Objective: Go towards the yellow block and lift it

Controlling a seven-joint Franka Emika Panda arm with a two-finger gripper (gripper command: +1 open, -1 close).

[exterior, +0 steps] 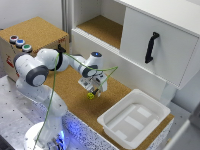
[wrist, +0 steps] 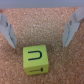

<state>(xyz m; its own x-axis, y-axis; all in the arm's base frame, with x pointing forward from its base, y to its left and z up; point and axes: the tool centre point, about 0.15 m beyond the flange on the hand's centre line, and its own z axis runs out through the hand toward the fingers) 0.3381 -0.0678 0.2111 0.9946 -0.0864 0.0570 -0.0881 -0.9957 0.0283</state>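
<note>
Exterior view: Panda arm reaches over the cork surface; gripper hangs directly above the yellow block, which lies on the cork near the white bin. Bin holds nothing visible. White cabinet with black handle behind; box with three buttons at the exterior view's left. Finger spacing unclear here.

Wrist view: block rests on cork, dark U-shaped mark on top. Both fingers stand spread, apart from the block, untouching; gripper released.
</note>
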